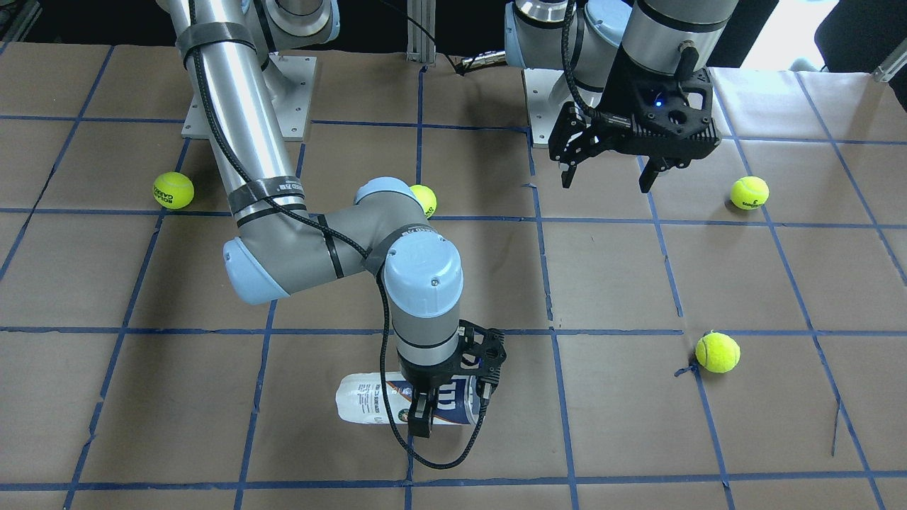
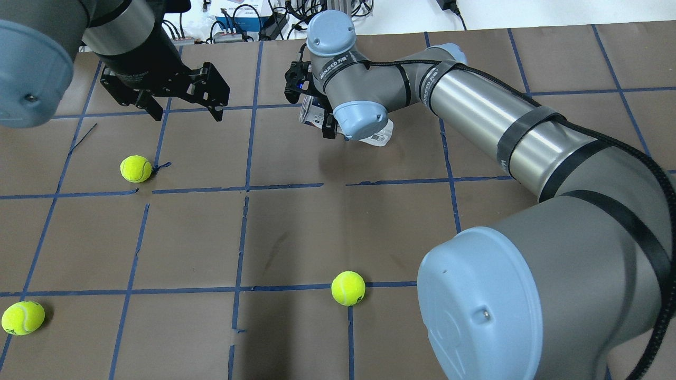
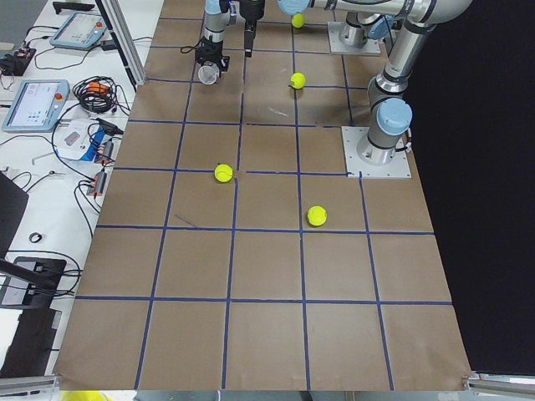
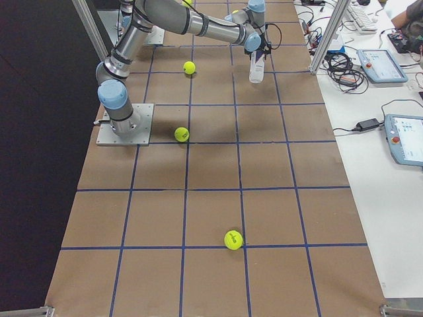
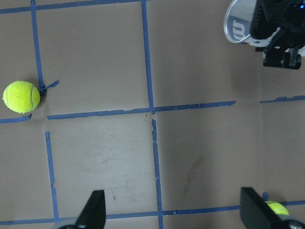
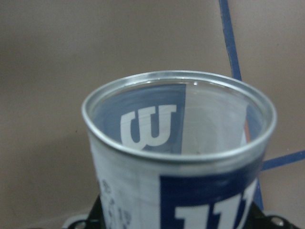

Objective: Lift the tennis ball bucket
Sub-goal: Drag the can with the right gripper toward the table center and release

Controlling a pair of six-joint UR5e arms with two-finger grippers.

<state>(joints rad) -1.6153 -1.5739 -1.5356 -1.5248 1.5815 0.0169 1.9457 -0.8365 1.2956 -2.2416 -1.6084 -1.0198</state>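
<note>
We saw the right arm reaching far across the tabletop, elbow bent and wrist pointing down, the right end effector pinching the tennis ball bucket, which was turned on its side beneath it. The left end effector hung above the tabletop near its base, fingers spread wide.

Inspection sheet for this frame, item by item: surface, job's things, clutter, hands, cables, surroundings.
Surface: brown paper with a blue tape grid.
Job's things: tennis ball bucket held horizontal, empty; whether it is off the table cannot be told.
Clutter: four tennis balls, loose, apart from the bucket.
Hands: right hand shut on the bucket; left hand open, hovering, empty.
Cables: black cable loops below the right hand.
Surroundings: side bench with teach pendants and wiring.
</note>
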